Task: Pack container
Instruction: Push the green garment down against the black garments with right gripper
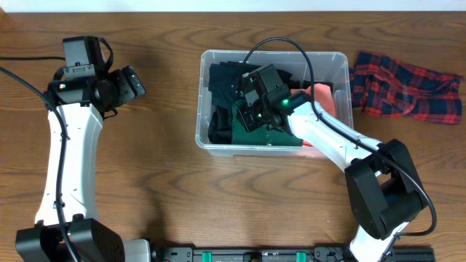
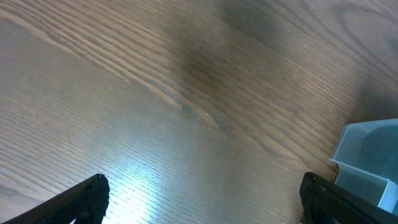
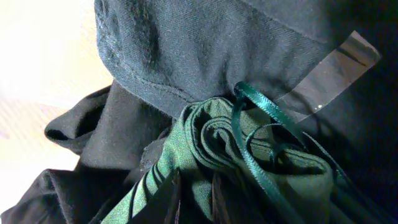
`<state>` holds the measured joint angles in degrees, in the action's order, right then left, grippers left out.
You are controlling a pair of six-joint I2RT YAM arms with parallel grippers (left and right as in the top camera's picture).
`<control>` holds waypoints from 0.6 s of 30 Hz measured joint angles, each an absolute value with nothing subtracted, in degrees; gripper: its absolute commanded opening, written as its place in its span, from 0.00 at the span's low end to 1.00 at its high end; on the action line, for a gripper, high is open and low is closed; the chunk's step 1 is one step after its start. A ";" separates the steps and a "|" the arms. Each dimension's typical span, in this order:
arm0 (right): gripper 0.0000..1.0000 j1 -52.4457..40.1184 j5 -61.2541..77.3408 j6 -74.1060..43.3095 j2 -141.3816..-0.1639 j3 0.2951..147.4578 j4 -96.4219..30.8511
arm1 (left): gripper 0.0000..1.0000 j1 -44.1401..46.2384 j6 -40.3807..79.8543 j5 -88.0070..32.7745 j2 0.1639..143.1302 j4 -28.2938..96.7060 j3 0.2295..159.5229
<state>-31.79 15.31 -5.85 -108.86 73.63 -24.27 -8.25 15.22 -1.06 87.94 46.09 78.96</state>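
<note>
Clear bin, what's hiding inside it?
The clear bin holds black clothes, a green garment pinched by the right end effector, and an orange cloth. The arm and pile hide whatever lies underneath.

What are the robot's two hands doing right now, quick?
Left gripper: open, holding nothing, above the table.
Right gripper: closed on the green cloth inside the container.

Worktop (image 1: 167, 182): brown wood-grain surface, darker streaks running across it; pale glare patch on the grain, left side.
</note>
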 measured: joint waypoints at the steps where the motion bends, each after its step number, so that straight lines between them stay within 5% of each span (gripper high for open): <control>1: 0.16 -31.77 15.35 -5.85 -108.86 73.67 -24.36 | 0.98 -8.25 15.22 -1.06 87.94 46.09 78.96; 18: 0.26 -31.66 7.20 -5.13 -87.29 74.15 -33.19 | 0.98 -8.25 15.22 -1.06 87.94 46.06 78.96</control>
